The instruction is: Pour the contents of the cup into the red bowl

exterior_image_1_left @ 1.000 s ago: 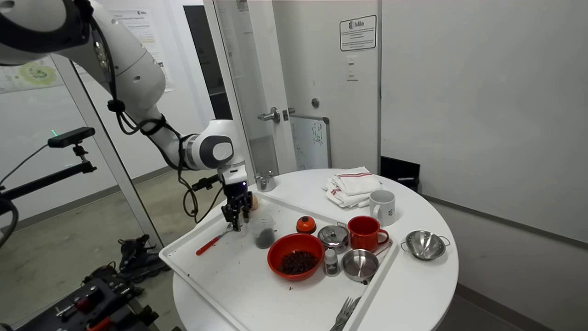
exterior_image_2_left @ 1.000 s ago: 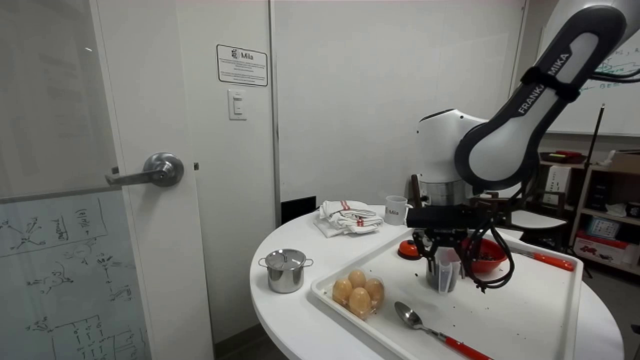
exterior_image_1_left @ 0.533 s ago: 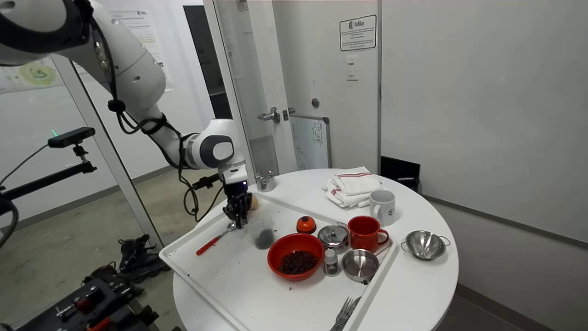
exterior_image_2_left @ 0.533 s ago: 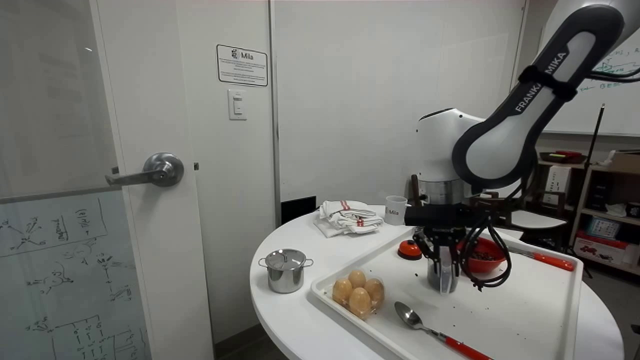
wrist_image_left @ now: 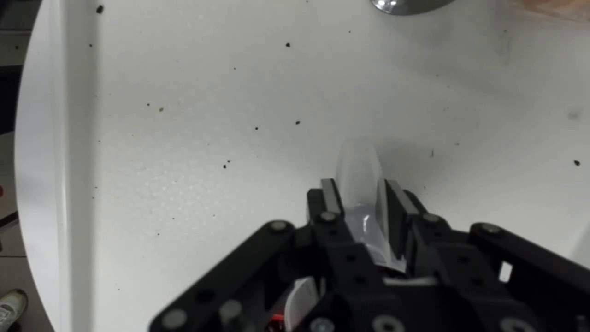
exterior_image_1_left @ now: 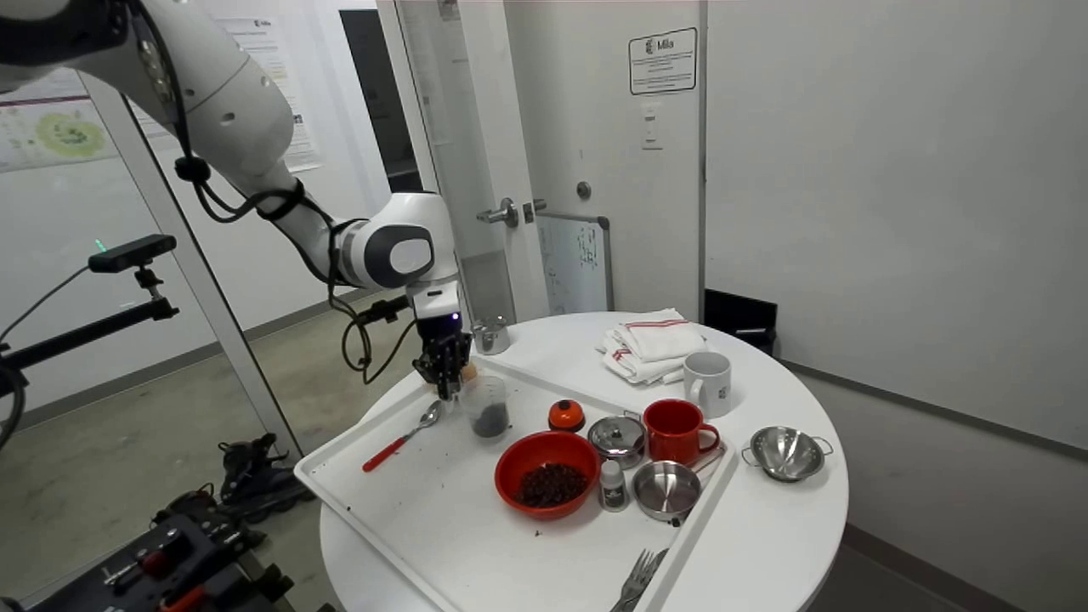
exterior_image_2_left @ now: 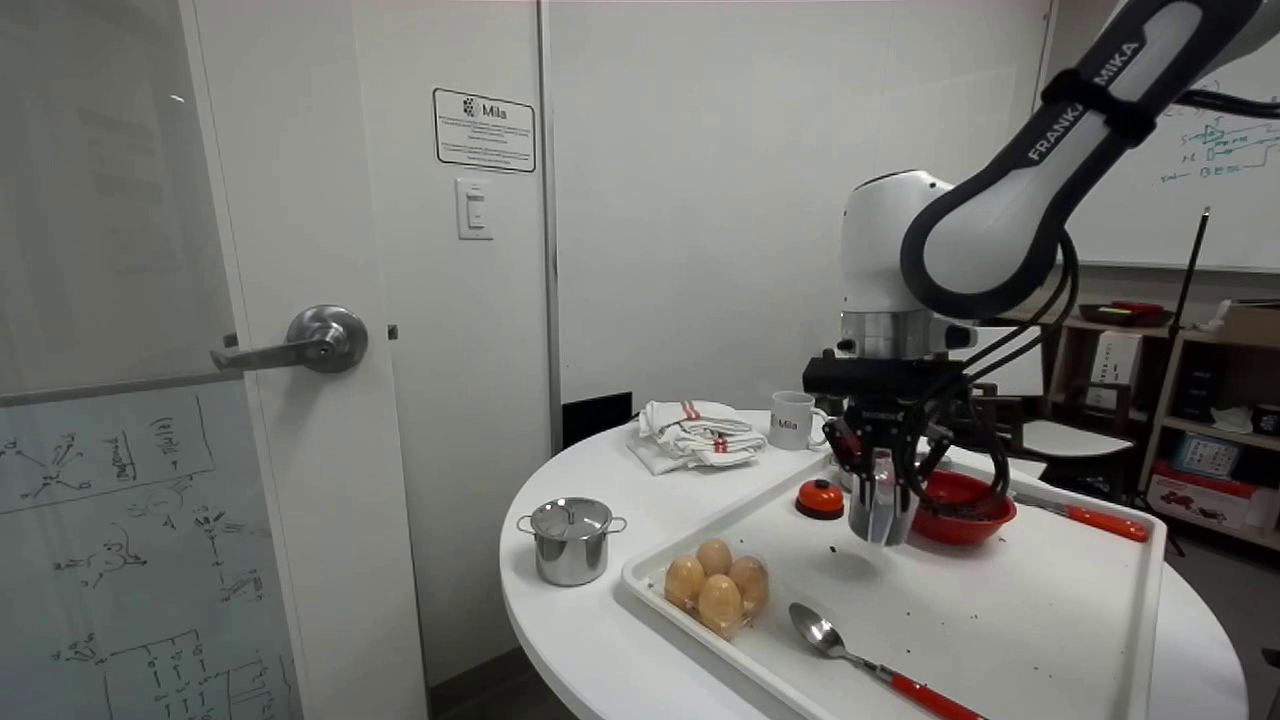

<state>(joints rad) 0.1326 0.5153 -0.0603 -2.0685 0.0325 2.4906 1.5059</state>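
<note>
The cup point(exterior_image_1_left: 486, 399), dark contents point(exterior_image_1_left: 491, 422) inside, is pinched upright by its handle point(wrist_image_left: 359, 161) in the pincer point(wrist_image_left: 359, 196), seemingly held off the tray point(exterior_image_1_left: 442, 544); dark bits point(exterior_image_1_left: 552, 486) seen in bowl point(exterior_image_1_left: 544, 450) nearby.

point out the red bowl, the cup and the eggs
Red bowl point(exterior_image_1_left: 544, 450): in an exterior view, inner wall
Cup point(exterior_image_1_left: 487, 397): in an exterior view, clear side
Eggs point(exterior_image_2_left: 719, 602): in an exterior view, front one

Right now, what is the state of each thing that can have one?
Claw: shut on cup handle
Cup: aloft, near upright, dark contents inside
Red bowl: partly filled with dark pieces
Tray pot: lidded
Table pot: lidded
Bottle: standing
Red mug: upright
White mug: upright
Eggs: wrapped
Towels: folded
</note>
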